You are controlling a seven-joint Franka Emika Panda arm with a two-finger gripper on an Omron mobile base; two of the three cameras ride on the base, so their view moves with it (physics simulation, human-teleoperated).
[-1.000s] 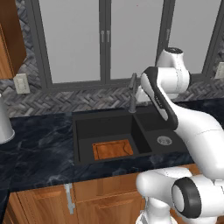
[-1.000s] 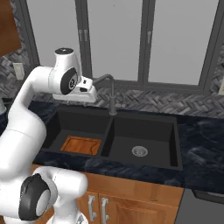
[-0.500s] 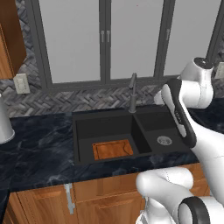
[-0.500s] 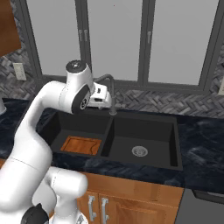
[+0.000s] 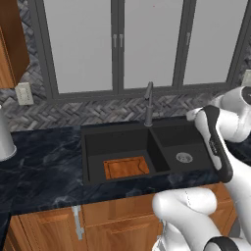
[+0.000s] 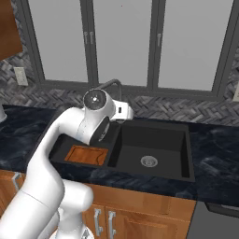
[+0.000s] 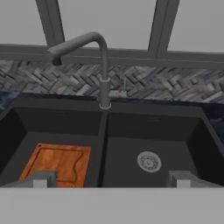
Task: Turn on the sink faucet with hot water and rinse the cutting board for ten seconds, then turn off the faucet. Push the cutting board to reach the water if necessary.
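Cutting board (image 7: pixel 57 162): small orange-brown wooden board with a darker rim, lying flat on the floor of the larger basin of the sink (image 7: pixel 153 120), toward that basin's front edge and close to the divider. No water falls on it.

Faucet (image 7: pixel 103 65): slim dark grey, rooted at the back rim over the divider; spout tip swung over the larger basin, small side lever low on the stem. No stream is visible, so you should judge the tap as off.

Gripper (image 7: pixel 111 178): jaws released, spread wide, nothing between them, hovering in front of the sink and aimed at the faucet base.

Risks, as judgement: the lever is small, so you may brush the stem or slip past it; you may push it to the cold side; the spout tip sits farther back than the board, so the stream may miss unless you push the board back.

View differences: the hand view shows the lever and the jaw tips; the left base view (image 5: pixel 126 167) shows the whole board, while in the right base view the arm hides part of the faucet.
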